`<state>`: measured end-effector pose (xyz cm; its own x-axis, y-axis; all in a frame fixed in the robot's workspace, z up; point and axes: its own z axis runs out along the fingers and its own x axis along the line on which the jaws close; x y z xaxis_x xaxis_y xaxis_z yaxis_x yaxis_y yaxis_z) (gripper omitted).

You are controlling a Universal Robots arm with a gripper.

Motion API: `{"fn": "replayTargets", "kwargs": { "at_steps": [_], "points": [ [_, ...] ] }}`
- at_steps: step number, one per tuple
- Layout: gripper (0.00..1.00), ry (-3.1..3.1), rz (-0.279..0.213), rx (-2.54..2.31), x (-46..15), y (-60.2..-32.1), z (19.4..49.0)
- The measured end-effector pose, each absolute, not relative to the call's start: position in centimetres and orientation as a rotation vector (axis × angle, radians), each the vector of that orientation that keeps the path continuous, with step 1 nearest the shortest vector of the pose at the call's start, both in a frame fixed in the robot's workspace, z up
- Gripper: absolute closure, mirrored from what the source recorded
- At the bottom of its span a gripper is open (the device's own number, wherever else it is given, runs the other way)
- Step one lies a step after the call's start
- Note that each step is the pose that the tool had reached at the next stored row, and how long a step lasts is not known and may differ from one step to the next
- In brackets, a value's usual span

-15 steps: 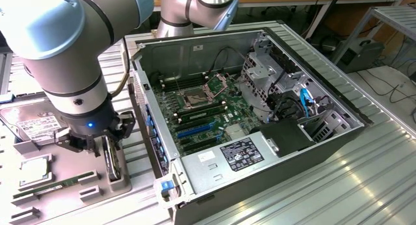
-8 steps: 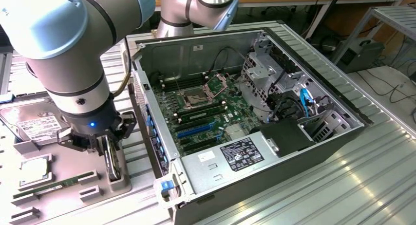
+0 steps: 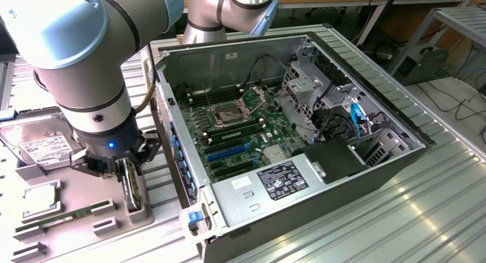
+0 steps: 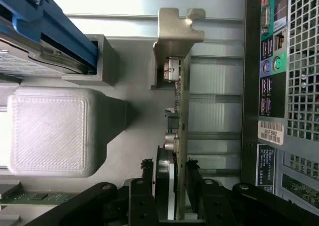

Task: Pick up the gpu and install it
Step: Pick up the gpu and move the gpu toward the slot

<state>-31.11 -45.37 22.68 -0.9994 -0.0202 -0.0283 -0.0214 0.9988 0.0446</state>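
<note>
While the gpu (image 4: 180, 101) stands on edge in the grey holder (image 3: 140, 214) beside the open computer case (image 3: 342, 206), it is between the gripper's part-open fingers; lifting seems not yet begun, and installation is left.

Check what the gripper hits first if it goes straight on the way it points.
The gpu, standing on edge in the gray holder directly beneath the gripper. Depth is unclear; it may already be touching.

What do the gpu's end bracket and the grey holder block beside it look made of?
The gpu bracket: bare sheet metal, likely steel; dull silvery sheen, folded tab. The holder block: matte grey plastic, probably 3D-printed; fine ridged lines across its face.
</note>
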Motion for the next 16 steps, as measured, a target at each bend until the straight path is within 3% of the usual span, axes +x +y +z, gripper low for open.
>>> {"fn": "replayTargets", "kwargs": {
  "at_steps": [8,10,11,16],
  "points": [
    [0.61,3.112,0.069,-0.032,-31.13,-45.83,22.67],
    [0.62,3.112,0.069,-0.032,-31.11,-45.85,22.67],
    [0.69,3.112,0.069,-0.032,-31.1,-45.86,22.66],
    [0.69,3.112,0.069,-0.032,-31.1,-45.86,22.66]
  ]
}}
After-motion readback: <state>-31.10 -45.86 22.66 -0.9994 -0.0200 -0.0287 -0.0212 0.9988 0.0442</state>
